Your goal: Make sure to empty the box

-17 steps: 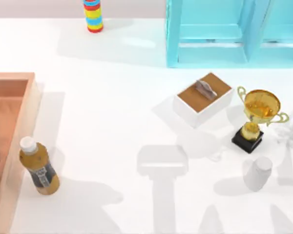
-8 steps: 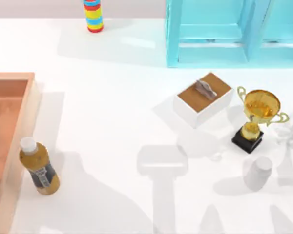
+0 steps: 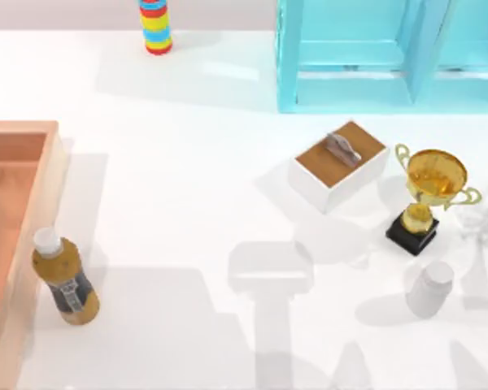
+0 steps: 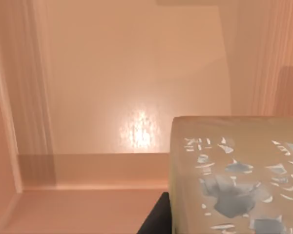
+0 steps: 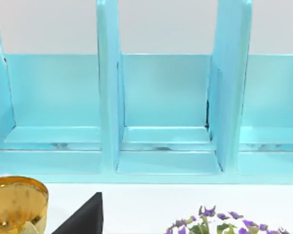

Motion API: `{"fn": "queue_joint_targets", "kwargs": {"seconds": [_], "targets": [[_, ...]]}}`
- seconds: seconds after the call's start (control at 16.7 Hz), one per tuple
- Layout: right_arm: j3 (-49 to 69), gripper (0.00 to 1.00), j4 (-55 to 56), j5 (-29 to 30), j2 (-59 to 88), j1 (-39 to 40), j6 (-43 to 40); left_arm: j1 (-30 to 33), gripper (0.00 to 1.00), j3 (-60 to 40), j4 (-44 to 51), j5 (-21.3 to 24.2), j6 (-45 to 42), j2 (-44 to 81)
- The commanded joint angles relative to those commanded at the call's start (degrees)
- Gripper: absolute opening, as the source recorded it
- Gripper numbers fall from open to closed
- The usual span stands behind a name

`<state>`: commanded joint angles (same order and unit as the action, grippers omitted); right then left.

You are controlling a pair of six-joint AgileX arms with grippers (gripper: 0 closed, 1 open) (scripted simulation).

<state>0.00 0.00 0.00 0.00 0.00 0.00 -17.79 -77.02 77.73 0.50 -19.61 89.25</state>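
Left wrist view: pale, speckled, possibly cardboard carton point(image 4: 237, 175) inside box point(image 4: 132, 73).

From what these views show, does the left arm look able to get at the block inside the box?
Probably yes. The left wrist view looks down into the box, with the pale speckled block close beneath the camera and nothing between them. Whether the gripper is already on it cannot be told.

On the table there was one wooden box point(image 3: 20, 203) at nine o'clock, one amber bottle point(image 3: 63, 278) beside it, one striped stack of rings point(image 3: 155, 26) at eleven, one turquoise shelf unit point(image 3: 390, 53) at one o'clock, one white lidded box point(image 3: 339, 165), one gold trophy point(image 3: 429, 195) and one white cup point(image 3: 431, 288) at four.
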Motion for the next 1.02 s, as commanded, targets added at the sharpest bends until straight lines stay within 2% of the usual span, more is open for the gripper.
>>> {"fn": "queue_joint_targets", "kwargs": {"seconds": [0.24, 0.48, 0.72, 1.02], "targets": [[0.00, 1.00, 0.00, 0.00, 0.00, 0.00, 0.00, 0.27, 0.00, -0.23, -0.83, -0.42, 0.60, 0.06], [0.00, 1.00, 0.00, 0.00, 0.00, 0.00, 0.00, 6.65, 0.00, -2.21, -6.68, -3.65, 8.95, -0.09], [0.00, 1.00, 0.00, 0.00, 0.00, 0.00, 0.00, 19.59, 0.00, -2.42, -12.14, -5.35, 24.04, 3.82], [0.00, 1.00, 0.00, 0.00, 0.00, 0.00, 0.00, 40.75, 0.00, -2.40, -16.75, -2.72, 44.99, 11.10]]}}
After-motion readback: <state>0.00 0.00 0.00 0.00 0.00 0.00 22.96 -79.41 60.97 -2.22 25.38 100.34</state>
